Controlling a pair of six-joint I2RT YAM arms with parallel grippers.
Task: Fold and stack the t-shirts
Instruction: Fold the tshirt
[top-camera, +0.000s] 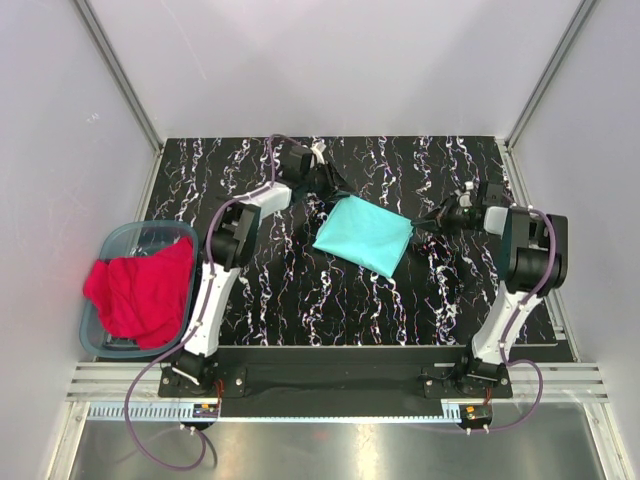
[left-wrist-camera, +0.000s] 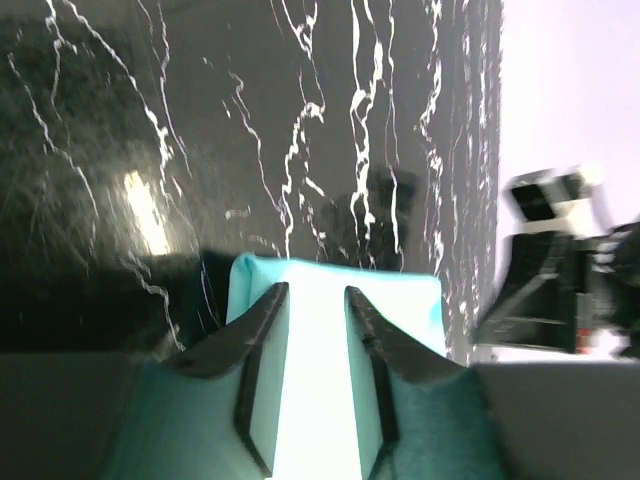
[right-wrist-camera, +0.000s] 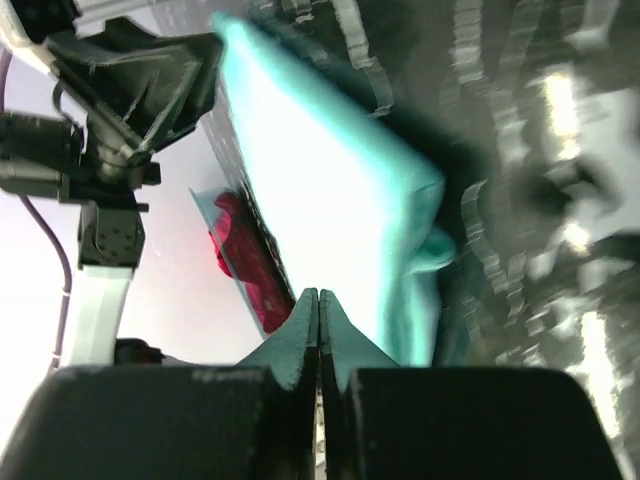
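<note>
The mint-teal t-shirt (top-camera: 362, 234) lies folded into a compact rectangle at the middle of the black marbled table. My left gripper (top-camera: 335, 190) is at its far left corner; in the left wrist view its jaws (left-wrist-camera: 315, 290) stand apart, open, just over the teal cloth (left-wrist-camera: 400, 285). My right gripper (top-camera: 425, 222) is at the shirt's right corner; in the right wrist view it (right-wrist-camera: 319, 292) is shut, with no cloth seen between the jaws, and the teal shirt (right-wrist-camera: 330, 170) lies just ahead. The red t-shirt (top-camera: 140, 292) is crumpled in the tub and also shows in the right wrist view (right-wrist-camera: 245, 265).
A translucent blue-grey plastic tub (top-camera: 125, 238) stands on the table's near left corner, holding the red shirt. White walls and metal frame rails enclose the table on three sides. The arm bases sit on a rail at the near edge.
</note>
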